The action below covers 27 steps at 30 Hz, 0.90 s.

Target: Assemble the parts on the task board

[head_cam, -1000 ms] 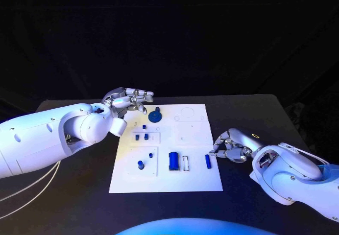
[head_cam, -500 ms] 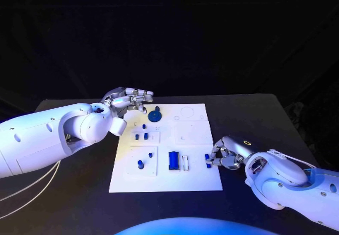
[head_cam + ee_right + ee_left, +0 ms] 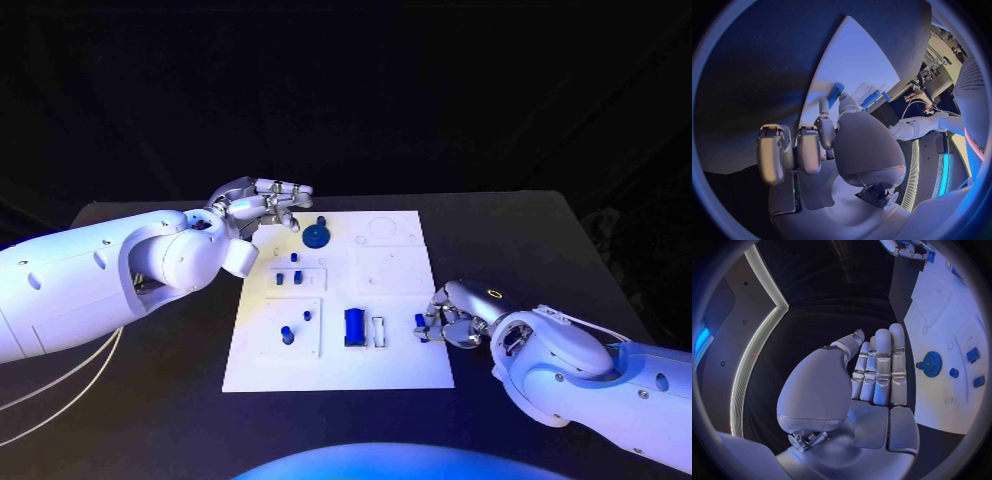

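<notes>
The white task board (image 3: 389,370) lies mid-table with blue parts on it. A blue gear (image 3: 316,238) sits near its far left corner and also appears in the left wrist view (image 3: 931,363). My left hand (image 3: 268,204) hovers just left of the gear, fingers straight and together (image 3: 878,371), holding nothing. My right hand (image 3: 453,322) rests at the board's right edge, its thumb and a finger pinching a small blue peg (image 3: 423,327). In the right wrist view the peg (image 3: 836,92) pokes out from between those fingertips, over the board (image 3: 848,55).
A tall blue block (image 3: 353,328) stands beside a white slot in the near middle of the board. Small blue pegs (image 3: 289,278) sit in the left-middle plate, and another blue piece (image 3: 287,335) lies in the near-left plate. Black table surrounds the board.
My right hand has moved left onto the board's right edge and brought its fingertips around the blue peg. The left hand has stayed in place.
</notes>
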Each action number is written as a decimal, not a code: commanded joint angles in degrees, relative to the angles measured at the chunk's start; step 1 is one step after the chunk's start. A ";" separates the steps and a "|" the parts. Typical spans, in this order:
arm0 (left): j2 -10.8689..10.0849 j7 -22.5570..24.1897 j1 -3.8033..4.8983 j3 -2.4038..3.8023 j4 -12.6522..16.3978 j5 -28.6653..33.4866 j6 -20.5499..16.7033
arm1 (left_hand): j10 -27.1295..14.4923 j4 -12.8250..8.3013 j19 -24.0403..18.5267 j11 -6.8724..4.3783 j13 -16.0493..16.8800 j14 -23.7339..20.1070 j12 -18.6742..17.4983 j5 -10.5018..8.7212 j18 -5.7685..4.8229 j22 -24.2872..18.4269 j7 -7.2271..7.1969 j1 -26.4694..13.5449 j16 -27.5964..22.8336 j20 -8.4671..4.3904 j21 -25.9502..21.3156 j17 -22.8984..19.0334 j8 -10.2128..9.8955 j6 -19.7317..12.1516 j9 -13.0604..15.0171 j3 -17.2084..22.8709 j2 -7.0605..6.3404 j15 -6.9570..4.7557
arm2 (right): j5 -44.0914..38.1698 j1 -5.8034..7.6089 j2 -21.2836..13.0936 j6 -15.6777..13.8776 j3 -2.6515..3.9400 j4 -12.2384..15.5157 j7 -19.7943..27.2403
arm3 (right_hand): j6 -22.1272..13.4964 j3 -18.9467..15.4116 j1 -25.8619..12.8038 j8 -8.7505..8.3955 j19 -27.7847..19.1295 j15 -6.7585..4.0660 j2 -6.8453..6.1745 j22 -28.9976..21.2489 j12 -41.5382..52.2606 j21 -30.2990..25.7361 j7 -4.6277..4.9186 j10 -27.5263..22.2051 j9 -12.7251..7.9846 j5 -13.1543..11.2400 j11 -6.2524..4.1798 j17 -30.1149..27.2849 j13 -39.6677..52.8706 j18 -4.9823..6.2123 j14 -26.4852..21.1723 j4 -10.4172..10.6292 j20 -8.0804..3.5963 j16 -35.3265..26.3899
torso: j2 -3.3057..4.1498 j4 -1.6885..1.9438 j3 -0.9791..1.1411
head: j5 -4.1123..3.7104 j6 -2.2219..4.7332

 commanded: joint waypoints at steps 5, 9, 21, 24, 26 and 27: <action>-0.03 0.14 0.03 0.03 0.17 0.17 1.13 | -0.40 -0.04 0.41 -0.04 0.09 -0.23 0.20 -0.05 0.75 -0.06 -0.05 -0.04 -0.24 0.07 -0.16 -0.06 0.31 -0.30 -0.06 -0.16 0.53 0.05 | -3.07 -0.42 0.98 3.88 -0.16 -0.94 -1.38 | 0.43 0.96 2.59 0.50 4.00 -0.59 -0.27 13.72 0.37 0.53 -0.29 0.51 0.58 0.27 -0.48 4.47 -5.81 -0.22 3.74 -1.08 -0.24 0.11 | 0.04 0.25 -0.16 | -0.08 -0.17; -0.07 0.08 0.03 0.03 0.20 0.17 1.20 | -0.40 -0.04 0.41 -0.04 0.09 -0.23 0.20 -0.05 0.75 -0.06 -0.05 -0.04 -0.24 0.07 -0.16 -0.06 0.31 -0.30 -0.06 -0.16 0.53 0.05 | -6.15 -0.55 1.86 5.49 -0.22 -1.84 -2.34 | 0.19 1.33 3.95 0.39 4.00 -0.65 -0.80 13.72 0.21 0.54 -0.28 0.42 0.90 0.41 -0.51 4.48 -5.87 -0.23 3.73 -1.88 -0.34 0.09 | 0.09 0.35 -0.18 | -0.15 -0.14; -0.12 -0.01 0.04 0.03 0.19 0.17 1.22 | -0.45 0.04 0.43 -0.03 0.09 -0.24 0.26 -0.05 0.75 -0.11 -0.05 -0.15 -0.23 0.08 -0.24 -0.10 0.33 -0.31 -0.07 -0.25 0.59 0.07 | -10.04 -0.80 3.11 8.33 -0.36 -2.45 -4.38 | -0.15 4.15 6.96 -0.47 3.87 -0.59 -1.61 13.64 -0.63 0.22 -0.09 -0.06 1.51 0.82 -0.40 4.35 -6.26 -0.17 3.68 -3.15 -0.40 -0.06 | 0.13 0.56 -0.36 | -0.27 0.08; -0.11 -0.04 0.04 0.03 0.21 0.17 1.25 | -0.45 0.04 0.43 -0.03 0.09 -0.24 0.26 -0.05 0.75 -0.11 -0.05 -0.15 -0.23 0.08 -0.24 -0.10 0.33 -0.31 -0.07 -0.25 0.59 0.07 | -10.28 -0.81 3.28 9.02 -0.36 -2.41 -4.99 | -0.27 4.74 6.93 -0.76 3.74 -0.53 -2.14 13.55 -0.99 -0.11 0.00 -0.29 1.61 2.42 -0.32 4.24 -6.46 -0.11 3.65 -2.98 -0.35 -0.16 | 0.13 0.64 -0.39 | -0.27 0.17; -0.11 -0.10 0.04 0.03 0.22 0.17 1.30 | -0.45 0.04 0.43 -0.03 0.09 -0.24 0.26 -0.05 0.75 -0.11 -0.05 -0.15 -0.23 0.08 -0.24 -0.10 0.33 -0.31 -0.07 -0.25 0.59 0.07 | -10.41 -0.81 3.39 9.25 -0.37 -2.37 -5.43 | -0.25 5.48 7.19 -0.95 3.71 -0.52 -2.51 13.54 -1.17 -0.16 0.04 -0.42 1.71 4.83 -0.31 4.25 -6.53 -0.09 3.65 -2.94 -0.34 -0.17 | 0.17 0.67 -0.39 | -0.27 0.24; -0.11 -0.12 0.04 0.03 0.22 0.17 1.32 | -0.45 0.04 0.43 -0.03 0.09 -0.24 0.26 -0.05 0.75 -0.11 -0.05 -0.15 -0.23 0.08 -0.24 -0.10 0.33 -0.31 -0.07 -0.25 0.59 0.07 | -10.46 -0.82 3.43 9.22 -0.37 -2.33 -5.65 | -0.13 6.11 7.31 -1.03 3.72 -0.48 -2.73 13.54 -1.22 -0.15 0.09 -0.46 1.81 6.93 -0.36 4.25 -6.53 -0.09 3.64 -2.83 -0.38 -0.19 | 0.20 0.67 -0.39 | -0.24 0.29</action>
